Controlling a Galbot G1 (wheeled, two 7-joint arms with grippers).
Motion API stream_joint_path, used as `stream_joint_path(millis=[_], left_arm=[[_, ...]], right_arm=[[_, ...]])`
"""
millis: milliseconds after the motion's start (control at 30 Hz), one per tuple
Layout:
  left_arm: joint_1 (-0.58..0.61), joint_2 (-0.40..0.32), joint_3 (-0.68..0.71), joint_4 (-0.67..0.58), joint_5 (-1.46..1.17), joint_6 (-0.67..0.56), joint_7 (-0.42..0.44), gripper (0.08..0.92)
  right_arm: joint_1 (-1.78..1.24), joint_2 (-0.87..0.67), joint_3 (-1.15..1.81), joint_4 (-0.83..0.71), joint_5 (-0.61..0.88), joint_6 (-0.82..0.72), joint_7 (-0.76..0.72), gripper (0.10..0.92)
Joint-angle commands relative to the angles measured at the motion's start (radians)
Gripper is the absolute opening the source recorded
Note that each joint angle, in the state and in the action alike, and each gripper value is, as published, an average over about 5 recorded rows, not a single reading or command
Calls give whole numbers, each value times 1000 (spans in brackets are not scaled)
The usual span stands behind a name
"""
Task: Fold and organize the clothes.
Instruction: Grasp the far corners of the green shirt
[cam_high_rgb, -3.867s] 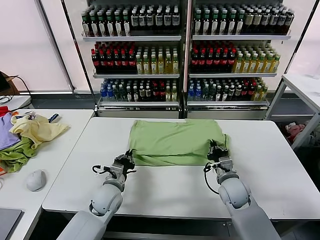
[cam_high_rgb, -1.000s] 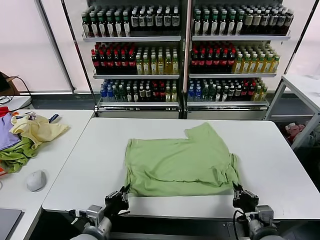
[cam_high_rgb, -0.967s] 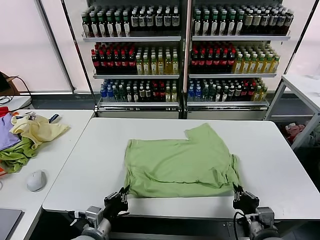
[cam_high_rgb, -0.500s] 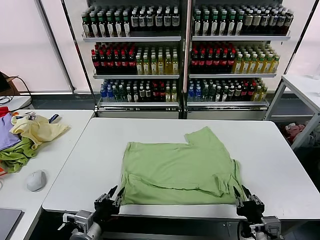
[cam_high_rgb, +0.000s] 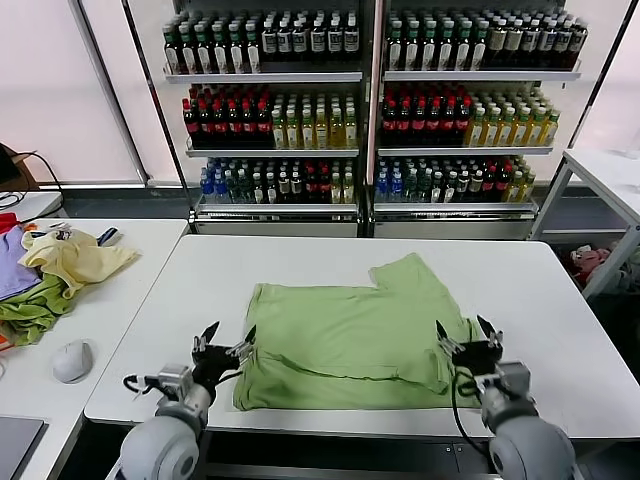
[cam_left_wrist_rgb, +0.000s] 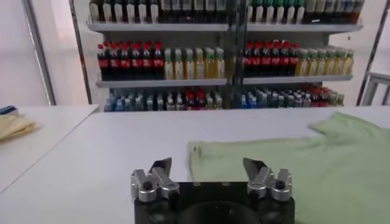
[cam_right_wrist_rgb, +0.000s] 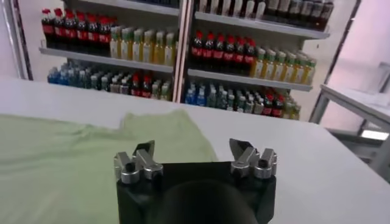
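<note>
On the white table (cam_high_rgb: 560, 330) in front of the robot, the light green shirt (cam_high_rgb: 360, 335) lies spread flat near the front edge, its plain side up, with one sleeve (cam_high_rgb: 405, 272) reaching toward the back right and a low fold running across its front part. The left end effector (cam_high_rgb: 224, 349) hovers at the middle of the shirt's left edge, just beside the cloth, its fingers spread wide apart and holding nothing. The right end effector (cam_high_rgb: 465, 341) is at the shirt's right side, just over the cloth's edge, its fingers likewise spread wide and empty. In the left wrist view the two fingers (cam_left_wrist_rgb: 159, 173) stand apart above the bare table surface with the shirt (cam_left_wrist_rgb: 292, 164) lying ahead of them; in the right wrist view the fingers (cam_right_wrist_rgb: 143, 157) are also apart, with the green cloth (cam_right_wrist_rgb: 67, 158) stretching out under and beyond them. On a second table (cam_high_rgb: 120, 300) to the robot's left sits a heap of pale yellow, purple and darker green garments (cam_high_rgb: 50, 275), and a grey computer mouse (cam_high_rgb: 72, 360) lies nearer the front. Behind the tables stand shelves of bottled drinks (cam_high_rgb: 370, 110).
</note>
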Motion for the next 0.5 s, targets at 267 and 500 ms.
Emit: stream_joint_path(millis=[267, 500], left_arm=[[-532, -80, 233, 558, -64, 1, -26, 823], [-592, -125, 260, 688, -54, 26, -12, 823]], right_arm=[[652, 78, -254, -657, 67, -39, 3, 823], [782, 147, -285, -895, 33, -32, -14, 823]])
